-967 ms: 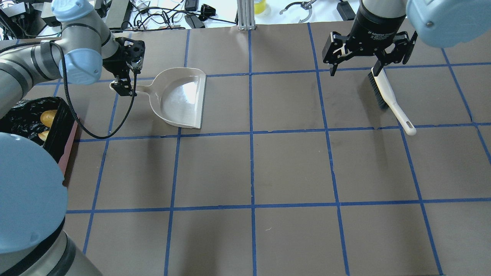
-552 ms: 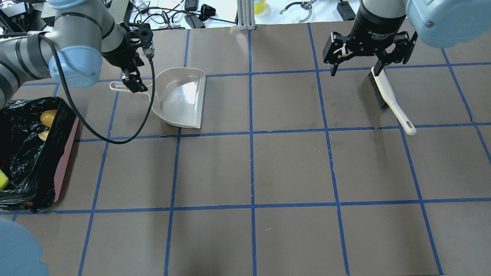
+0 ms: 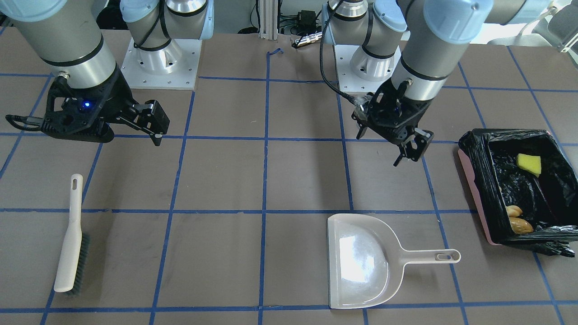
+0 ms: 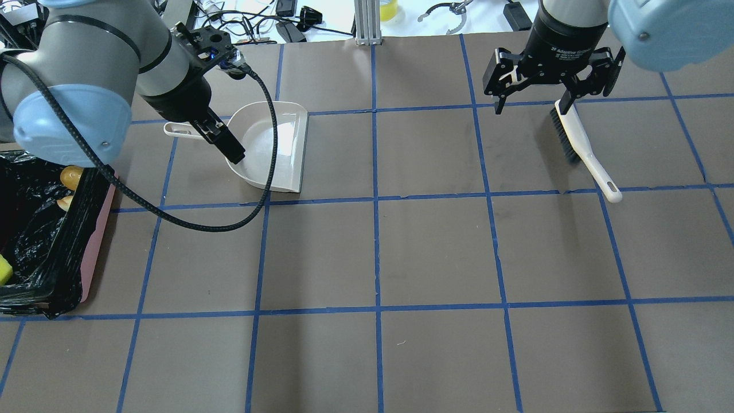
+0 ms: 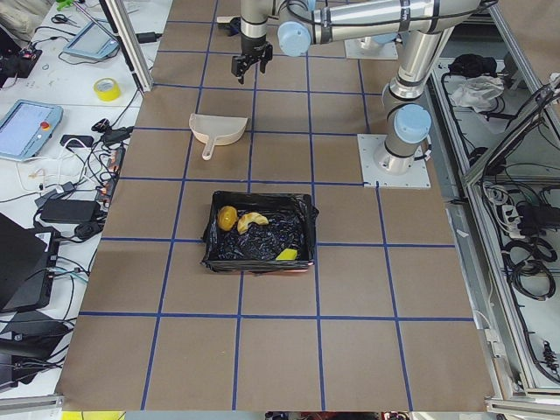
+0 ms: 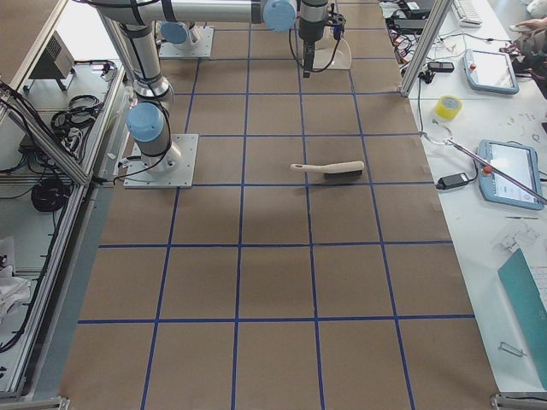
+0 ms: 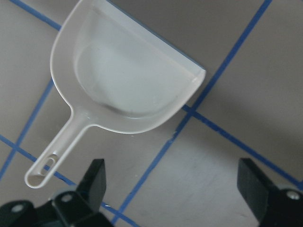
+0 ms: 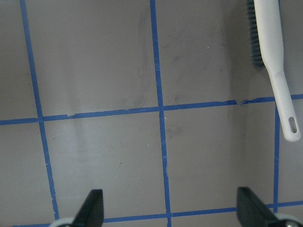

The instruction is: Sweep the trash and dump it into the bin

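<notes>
inside the bin (image 3: 472, 180) at the table's left end lie the potato lump (image 3: 519, 225) and sponge piece (image 3: 529, 164). left gripper (image 3: 408, 151) and right gripper (image 4: 547, 94) hang empty, fingers apart; dustpan (image 3: 361, 262) and brush (image 3: 70, 243) lie on the table.

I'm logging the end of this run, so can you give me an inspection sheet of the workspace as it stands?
Surface: brown table with a blue tape grid, no loose trash seen.
Job's things: bin holds the potato lump, curled scrap and sponge piece; dustpan and brush lie flat, unheld.
Clutter: nothing seen on the table.
Grippers: left tool open, raised, empty; right tool open, raised, empty.
Cables: black cable loops from the left wrist above the table.
Surroundings: tablets, yellow tape roll and cables on side benches.
</notes>
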Robot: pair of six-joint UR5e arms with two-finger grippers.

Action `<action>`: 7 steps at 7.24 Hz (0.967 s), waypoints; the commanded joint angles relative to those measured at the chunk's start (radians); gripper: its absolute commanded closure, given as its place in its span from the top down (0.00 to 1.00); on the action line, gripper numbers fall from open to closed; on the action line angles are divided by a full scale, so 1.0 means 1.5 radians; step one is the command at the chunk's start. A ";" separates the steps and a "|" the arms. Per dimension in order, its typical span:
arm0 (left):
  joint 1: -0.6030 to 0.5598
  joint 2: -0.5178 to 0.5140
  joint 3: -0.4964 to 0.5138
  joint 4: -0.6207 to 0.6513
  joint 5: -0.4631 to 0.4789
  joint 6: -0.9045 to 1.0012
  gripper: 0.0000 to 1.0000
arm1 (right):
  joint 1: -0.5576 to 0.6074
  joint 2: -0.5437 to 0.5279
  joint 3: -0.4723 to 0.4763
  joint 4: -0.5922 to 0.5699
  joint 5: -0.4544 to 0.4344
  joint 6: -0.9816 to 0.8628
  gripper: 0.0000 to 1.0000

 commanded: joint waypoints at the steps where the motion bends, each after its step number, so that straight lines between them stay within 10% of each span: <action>1: -0.014 0.047 0.013 -0.081 0.003 -0.275 1.00 | -0.003 0.000 0.000 0.000 -0.003 0.000 1.00; 7: 0.004 0.037 0.068 -0.086 0.005 -0.456 1.00 | -0.009 0.000 0.000 0.002 -0.003 0.001 1.00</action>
